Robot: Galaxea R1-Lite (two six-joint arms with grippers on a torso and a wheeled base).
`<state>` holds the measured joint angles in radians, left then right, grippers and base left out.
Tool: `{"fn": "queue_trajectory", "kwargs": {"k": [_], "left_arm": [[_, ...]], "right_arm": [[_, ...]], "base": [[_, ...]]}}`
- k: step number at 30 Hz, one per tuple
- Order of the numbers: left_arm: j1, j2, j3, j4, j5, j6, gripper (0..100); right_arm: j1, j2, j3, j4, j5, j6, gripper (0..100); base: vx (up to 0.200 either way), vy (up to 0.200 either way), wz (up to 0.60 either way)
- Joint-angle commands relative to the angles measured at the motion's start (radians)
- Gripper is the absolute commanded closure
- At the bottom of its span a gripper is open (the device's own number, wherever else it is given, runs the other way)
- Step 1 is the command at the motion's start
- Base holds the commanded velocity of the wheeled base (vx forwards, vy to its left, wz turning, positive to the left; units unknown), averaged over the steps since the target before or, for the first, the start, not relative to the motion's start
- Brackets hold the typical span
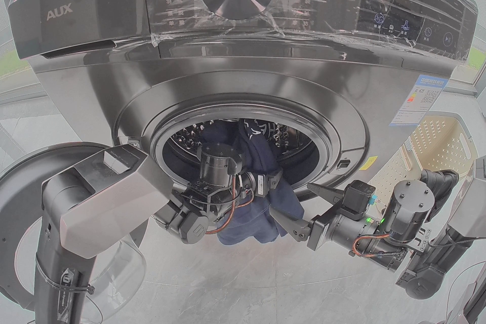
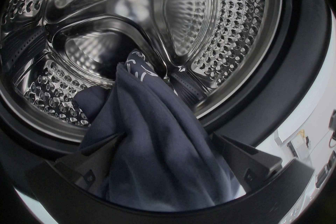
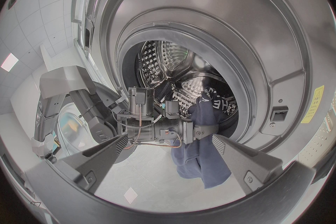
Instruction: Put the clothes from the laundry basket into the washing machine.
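Observation:
A dark navy garment (image 1: pixel 250 226) hangs over the lip of the washing machine's round opening (image 1: pixel 331 137), its upper part inside the steel drum (image 2: pixel 196 25) and its lower part dangling toward the floor. My left gripper (image 1: pixel 271 180) is at the mouth of the drum. Its fingers stand open with the garment (image 2: pixel 164 165) bunched between them. My right gripper (image 1: pixel 289 197) is open and holds nothing, just right of and below the hanging cloth (image 3: pixel 199 165). From the right wrist, the left gripper (image 3: pixel 204 130) shows against the garment.
The machine's door (image 1: pixel 20 218) stands swung open at the left, behind my left arm. A cream perforated laundry basket (image 1: pixel 440 143) stands at the right beside the machine. Light tiled floor (image 1: pixel 228 279) lies below the opening.

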<state>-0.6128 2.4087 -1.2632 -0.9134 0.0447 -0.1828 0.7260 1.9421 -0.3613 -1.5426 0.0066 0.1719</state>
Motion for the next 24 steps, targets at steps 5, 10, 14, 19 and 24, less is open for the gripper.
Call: {"fn": "queue_trajectory", "kwargs": {"k": [5,10,14,19,24], "left_arm": [[-0.001,0.038,0.027,-0.013,-0.012,0.005,100],[0.004,0.063,-0.002,-0.05,-0.014,-0.003,100],[0.016,0.092,-0.094,-0.084,0.007,-0.012,100],[0.039,0.11,-0.228,-0.088,0.061,-0.049,100],[0.073,0.156,-0.43,-0.097,0.126,-0.093,100]], "right_arm": [[0.001,0.0,0.001,-0.001,0.0,0.0,0],[0.001,0.0,0.001,-0.001,0.0,0.0,0],[0.001,0.001,-0.001,-0.001,0.0,0.0,0],[0.001,0.0,-0.001,-0.001,0.0,0.0,0],[0.001,0.001,0.001,-0.001,-0.002,0.0,0]], "base": [[0.0,0.0,0.0],[0.0,0.0,0.0],[0.0,0.0,0.0],[0.0,0.0,0.0],[0.0,0.0,0.0]]}}
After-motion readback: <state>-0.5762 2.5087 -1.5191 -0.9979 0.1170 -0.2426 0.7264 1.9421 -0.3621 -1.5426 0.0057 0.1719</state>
